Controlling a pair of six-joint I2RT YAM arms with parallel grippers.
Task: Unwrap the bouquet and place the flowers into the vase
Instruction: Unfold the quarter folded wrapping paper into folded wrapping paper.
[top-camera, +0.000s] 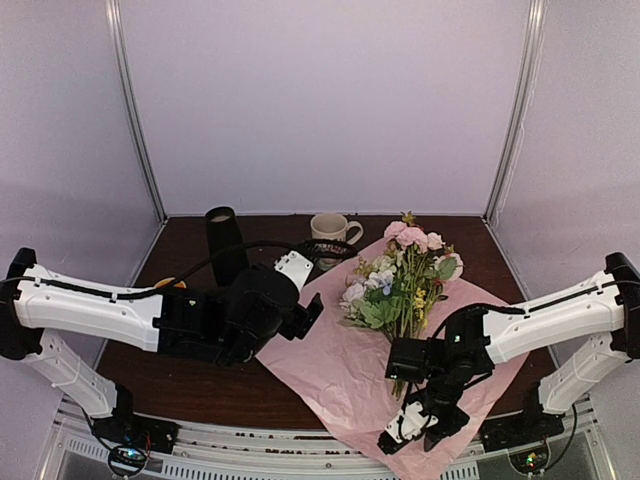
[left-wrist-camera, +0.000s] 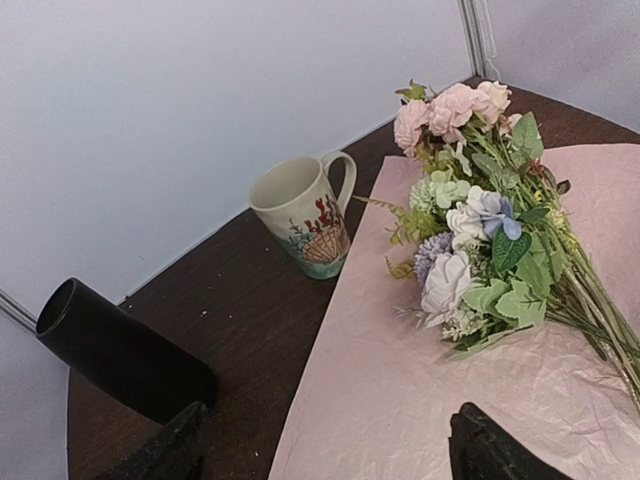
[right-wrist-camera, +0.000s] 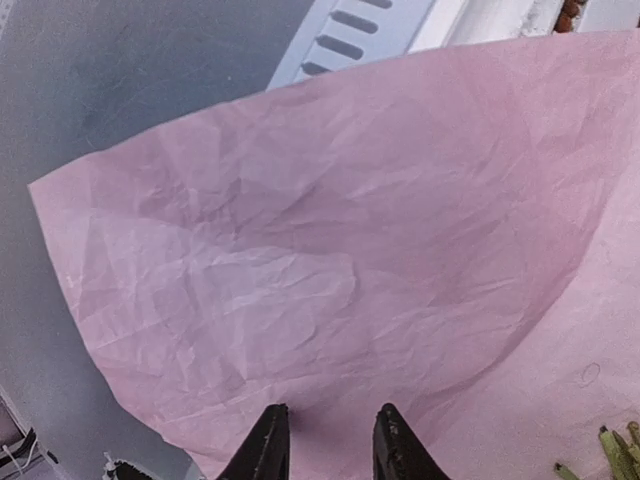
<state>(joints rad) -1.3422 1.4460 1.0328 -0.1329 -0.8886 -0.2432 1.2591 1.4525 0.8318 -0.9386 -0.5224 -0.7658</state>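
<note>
The flowers (top-camera: 400, 280) lie loose on the opened paper (top-camera: 335, 375), right of centre with stems pointing near, light and floppy (blooms crush easily), so grip the stems low; left hand (left-wrist-camera: 330, 425) gapes empty, right hand (right-wrist-camera: 328, 440) is narrowly parted, empty.

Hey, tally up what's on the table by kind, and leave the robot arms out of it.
Vase: 1
Mug: 1
Paper sheet: 1
Bunch of flowers: 1
Total: 4
An orange sliver left of the vase is too hidden to count.
</note>
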